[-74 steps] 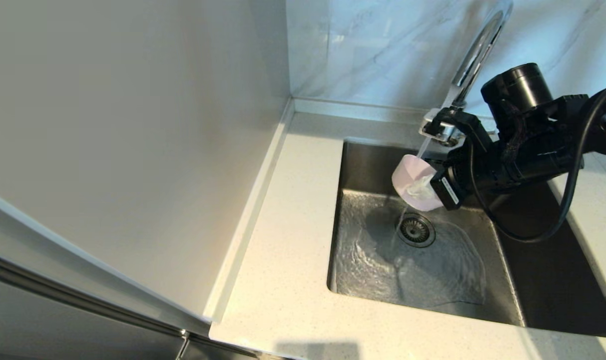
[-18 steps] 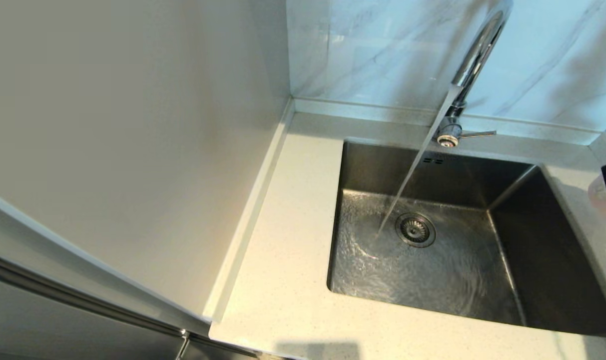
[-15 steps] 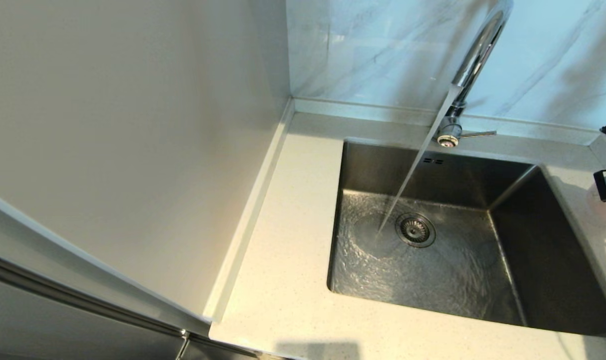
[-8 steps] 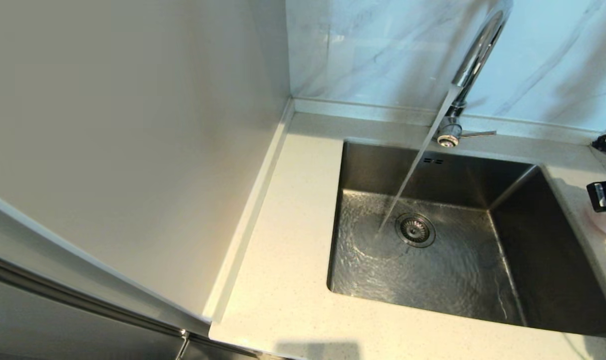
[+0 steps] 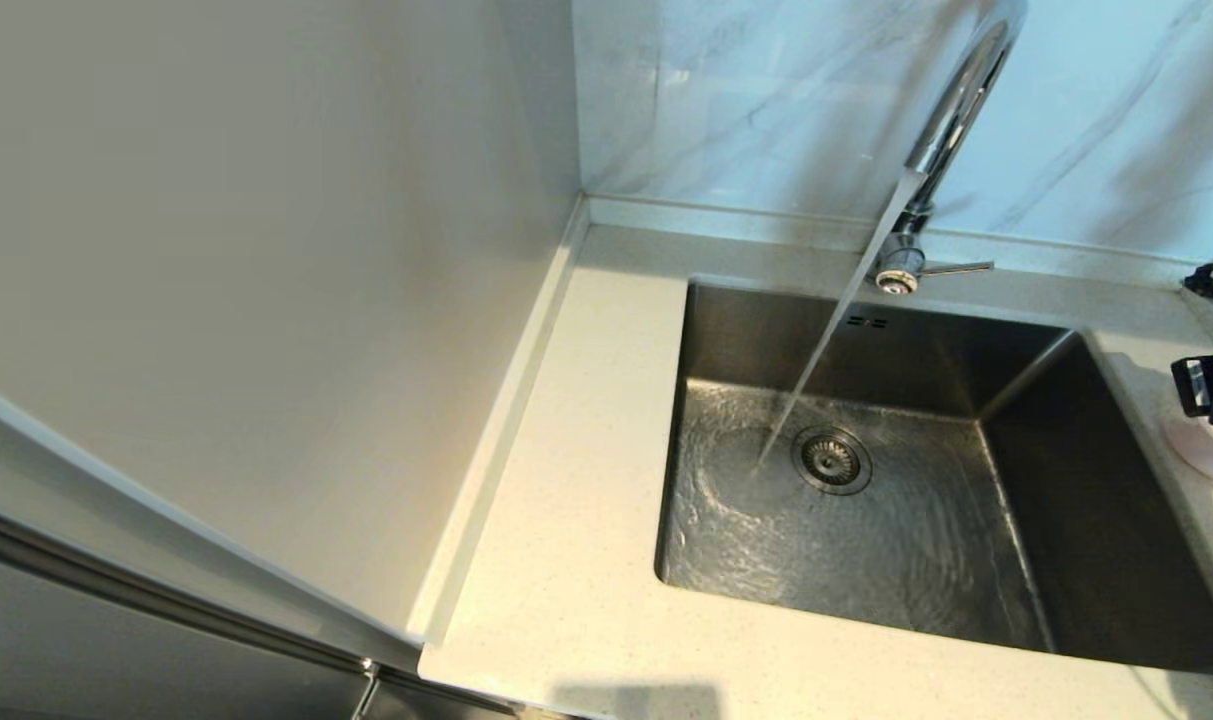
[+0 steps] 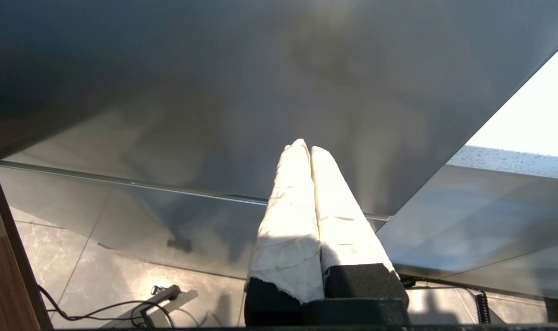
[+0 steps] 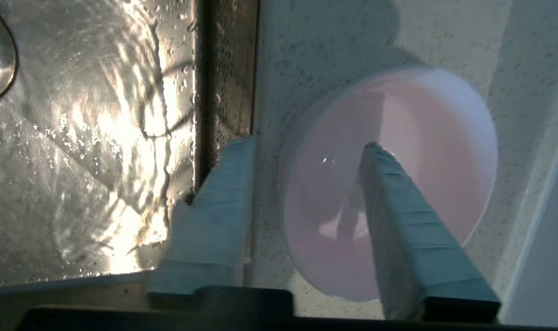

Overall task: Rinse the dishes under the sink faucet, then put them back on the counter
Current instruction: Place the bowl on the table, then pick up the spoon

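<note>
A pale pink round bowl (image 7: 398, 184) sits upright on the cream-white speckled stone counter (image 5: 586, 560), just right of the square brushed stainless-steel sink (image 5: 866, 520). Its inside looks smooth and glossy, with a small wet glint near the rim. The right gripper (image 7: 306, 184) hangs over it with its tape-wrapped fingers (image 7: 223, 202) spread apart, one above the counter strip by the basin edge, the other over the bowl's hollow, gripping nothing. Water runs from the tall chrome gooseneck faucet (image 5: 951, 110) onto the sink floor beside the round metal drain strainer (image 5: 831, 460). The left gripper (image 6: 306, 149) is parked in front of the grey panel, fingers pressed together and empty
</note>
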Motion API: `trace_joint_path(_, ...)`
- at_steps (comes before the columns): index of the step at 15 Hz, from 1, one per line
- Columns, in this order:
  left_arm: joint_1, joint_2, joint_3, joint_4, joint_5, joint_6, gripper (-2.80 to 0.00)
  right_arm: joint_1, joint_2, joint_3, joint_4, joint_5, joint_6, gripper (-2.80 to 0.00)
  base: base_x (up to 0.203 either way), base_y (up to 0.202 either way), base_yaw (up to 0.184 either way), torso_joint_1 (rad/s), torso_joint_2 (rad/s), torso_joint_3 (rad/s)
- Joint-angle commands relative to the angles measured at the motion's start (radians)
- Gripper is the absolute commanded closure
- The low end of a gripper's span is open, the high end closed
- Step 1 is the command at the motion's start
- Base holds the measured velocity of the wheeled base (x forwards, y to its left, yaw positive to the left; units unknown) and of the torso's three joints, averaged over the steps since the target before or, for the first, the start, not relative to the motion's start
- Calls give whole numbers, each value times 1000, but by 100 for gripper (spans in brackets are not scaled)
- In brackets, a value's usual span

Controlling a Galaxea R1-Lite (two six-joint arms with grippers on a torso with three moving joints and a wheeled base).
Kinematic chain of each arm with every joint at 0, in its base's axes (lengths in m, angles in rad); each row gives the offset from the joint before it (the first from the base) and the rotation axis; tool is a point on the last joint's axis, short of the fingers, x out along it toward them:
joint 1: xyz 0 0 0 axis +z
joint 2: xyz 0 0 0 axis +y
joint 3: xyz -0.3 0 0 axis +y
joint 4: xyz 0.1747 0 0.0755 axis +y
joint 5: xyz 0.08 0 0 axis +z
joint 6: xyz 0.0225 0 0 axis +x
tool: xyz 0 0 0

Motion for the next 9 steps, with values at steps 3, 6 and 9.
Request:
trace_joint_path(3, 0, 0, 0, 0, 0, -1, 0, -10, -93, 7, 6, 20, 1, -280, 0, 0, 0, 0, 0, 0)
trace_joint_path(6, 0, 0, 0, 0, -1, -1, 0, -49, -205, -10, 122, 123, -14, -280, 0, 0, 0, 0, 0, 0)
trace_joint_path(9, 0, 0, 0, 0, 0, -1, 0, -161, -300, -60, 407, 157, -181, -280, 0, 0, 0, 0, 0, 0)
